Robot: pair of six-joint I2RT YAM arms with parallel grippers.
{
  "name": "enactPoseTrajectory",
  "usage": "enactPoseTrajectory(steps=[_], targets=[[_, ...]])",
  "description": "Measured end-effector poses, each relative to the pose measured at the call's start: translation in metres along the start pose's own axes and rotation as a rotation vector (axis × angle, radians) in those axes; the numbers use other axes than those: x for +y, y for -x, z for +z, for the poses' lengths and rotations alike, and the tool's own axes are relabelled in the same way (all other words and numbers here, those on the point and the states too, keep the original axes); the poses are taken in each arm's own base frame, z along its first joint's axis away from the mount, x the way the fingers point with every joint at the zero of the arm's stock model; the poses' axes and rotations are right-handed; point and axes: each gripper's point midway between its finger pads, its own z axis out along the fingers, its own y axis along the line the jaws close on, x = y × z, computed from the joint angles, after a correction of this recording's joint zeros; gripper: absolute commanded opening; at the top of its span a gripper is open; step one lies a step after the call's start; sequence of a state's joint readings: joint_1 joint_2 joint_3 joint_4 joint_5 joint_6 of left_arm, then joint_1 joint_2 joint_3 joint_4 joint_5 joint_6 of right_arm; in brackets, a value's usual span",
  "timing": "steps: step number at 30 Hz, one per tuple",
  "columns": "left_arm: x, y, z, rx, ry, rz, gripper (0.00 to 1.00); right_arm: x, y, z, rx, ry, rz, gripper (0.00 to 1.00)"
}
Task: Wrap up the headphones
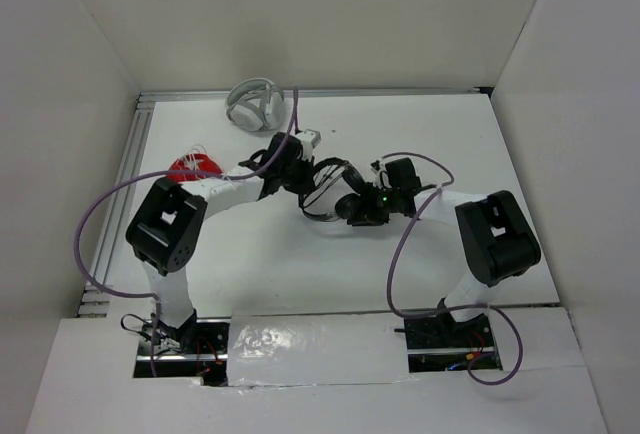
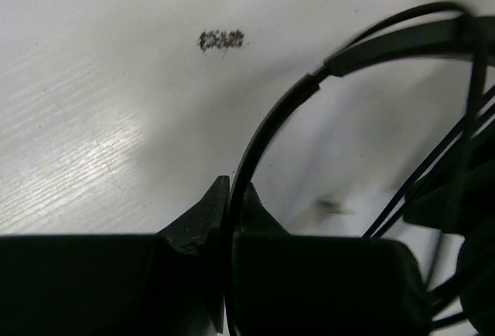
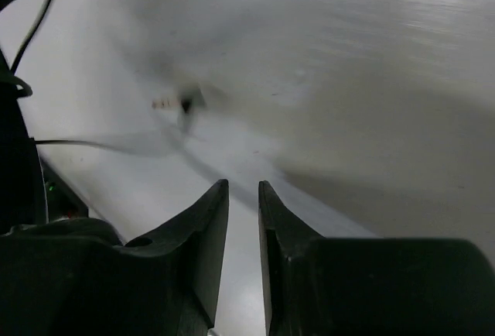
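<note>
The black headphones [image 1: 335,182] hang at mid-table between my two grippers. My left gripper [image 1: 308,182] is shut on their thin headband [image 2: 267,123], which runs between the fingertips of my left gripper [image 2: 232,190] and arcs up to the right. Several strands of the thin black cord [image 2: 433,169] hang at the right edge of that view. My right gripper [image 1: 352,216] sits just right of and below the earcups. In its own view my right gripper [image 3: 244,187] has its jaws a narrow gap apart with nothing seen between them. A blurred cord end with the plug [image 3: 184,105] lies ahead of it.
Bulkier white over-ear headphones [image 1: 255,104] lie at the back of the table. A red object [image 1: 192,166] sits at the left beside my left arm. White walls enclose the table on three sides. A dark smudge [image 2: 221,40] marks the tabletop.
</note>
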State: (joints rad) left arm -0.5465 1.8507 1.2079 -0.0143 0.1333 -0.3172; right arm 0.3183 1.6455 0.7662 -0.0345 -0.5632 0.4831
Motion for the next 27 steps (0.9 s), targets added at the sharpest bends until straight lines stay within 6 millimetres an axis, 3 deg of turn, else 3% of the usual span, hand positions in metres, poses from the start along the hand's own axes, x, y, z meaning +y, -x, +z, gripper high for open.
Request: enactPoseTrajectory(steps=[3, 7, 15, 19, 25, 27], targets=[[0.007, -0.017, 0.005, 0.038, 0.043, 0.014, 0.0, -0.014, 0.0, 0.003, -0.02, -0.071, 0.021, 0.33], [0.016, -0.054, 0.014, 0.127, 0.101, 0.035, 0.0, -0.022, 0.005, 0.005, -0.065, -0.122, 0.048, 0.33], [0.017, -0.052, 0.017, 0.1, 0.148, 0.021, 0.0, -0.034, 0.014, -0.005, -0.162, -0.234, 0.078, 0.33], [0.017, -0.053, 0.017, 0.091, 0.192, -0.006, 0.0, -0.04, 0.028, -0.025, -0.264, -0.332, 0.105, 0.35], [0.017, -0.055, 0.014, 0.094, 0.244, -0.017, 0.0, -0.03, 0.052, -0.059, -0.418, -0.378, 0.093, 0.37], [0.017, -0.057, 0.012, 0.11, 0.263, -0.017, 0.05, -0.027, 0.055, -0.067, -0.446, -0.382, 0.089, 0.37]])
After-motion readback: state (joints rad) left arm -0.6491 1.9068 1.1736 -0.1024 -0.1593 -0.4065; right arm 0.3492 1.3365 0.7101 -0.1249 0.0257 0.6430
